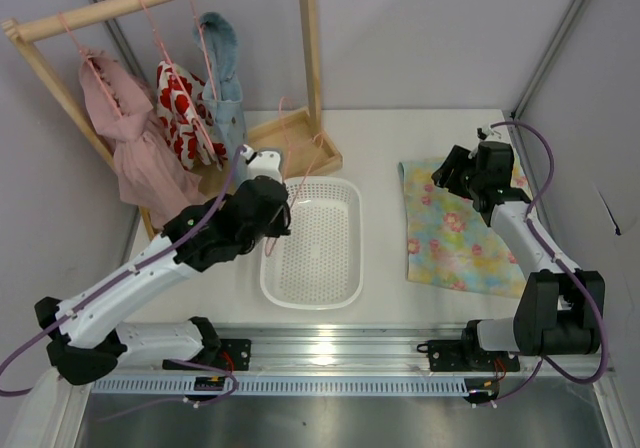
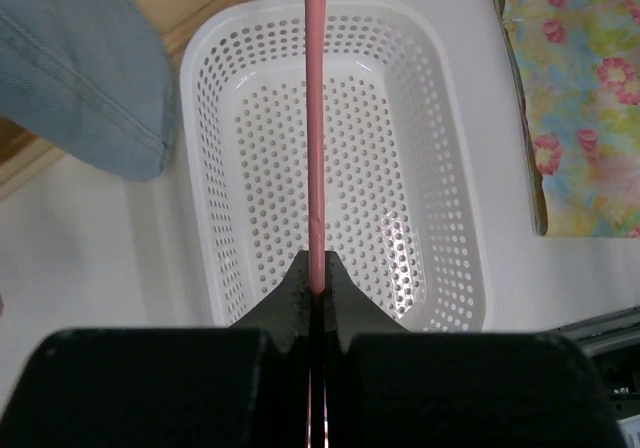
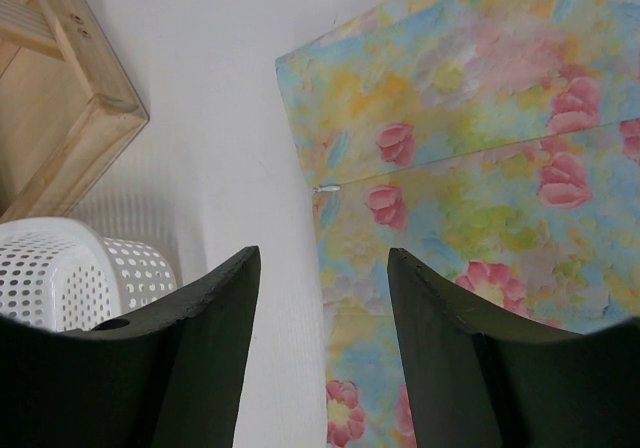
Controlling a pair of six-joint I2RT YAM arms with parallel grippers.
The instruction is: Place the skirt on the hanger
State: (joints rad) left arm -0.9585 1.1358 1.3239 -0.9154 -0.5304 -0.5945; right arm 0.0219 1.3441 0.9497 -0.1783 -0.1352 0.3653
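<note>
The skirt (image 1: 455, 230), pale yellow and turquoise with pink flowers, lies flat on the table at the right. It also shows in the right wrist view (image 3: 480, 158) and at the edge of the left wrist view (image 2: 585, 98). The hanger (image 1: 308, 161), a thin pink wire, is held above the white basket. My left gripper (image 1: 284, 210) is shut on its wire (image 2: 315, 118), the jaws pinching it (image 2: 318, 280). My right gripper (image 1: 447, 176) is open and empty (image 3: 322, 258), hovering over the skirt's far left edge.
A white perforated basket (image 1: 345, 268) sits mid-table, also seen in the left wrist view (image 2: 455, 228). A wooden rack (image 1: 310, 48) at the back left holds a pink garment (image 1: 125, 143), a red-and-white one (image 1: 180, 108) and a denim one (image 1: 222, 88). Its base (image 3: 70, 118) lies near the basket.
</note>
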